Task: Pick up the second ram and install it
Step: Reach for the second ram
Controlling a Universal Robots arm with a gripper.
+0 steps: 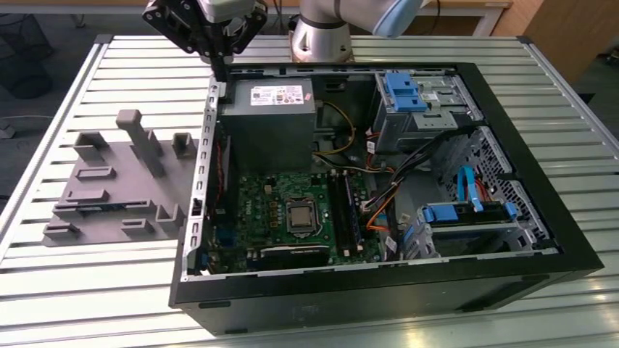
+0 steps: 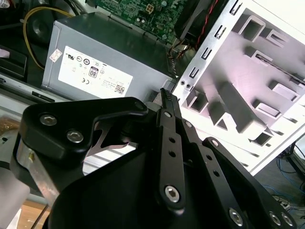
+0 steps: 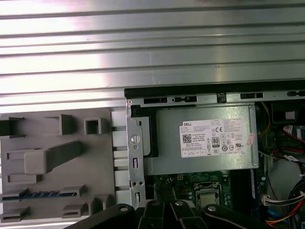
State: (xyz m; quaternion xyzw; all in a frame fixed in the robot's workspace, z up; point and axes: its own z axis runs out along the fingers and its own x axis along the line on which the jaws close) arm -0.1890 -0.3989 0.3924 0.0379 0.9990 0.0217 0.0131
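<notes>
White printed label (image 3: 214,138), certification marks, on grey power supply (image 3: 200,165), first wrist view

Table (image 1: 87,290) was slatted aluminium profile, silver, with ribs running across the exterior view. Overhead light hit it hard, leaving bright glare bands on the slats, strongest on the exterior view's left. Beyond the table's far edge stood a light-wood desk (image 1: 464,9). Off the table's far corner on the exterior view's right were a brown wood panel (image 1: 575,40) and blue-grey floor (image 1: 607,90). Off the far corner on the exterior view's left was dark floor (image 1: 68,29) with a dark rounded object (image 1: 22,61), too dim to identify. In the second wrist view, blue cables (image 2: 288,164) lay on the floor below the table's edge.
</notes>
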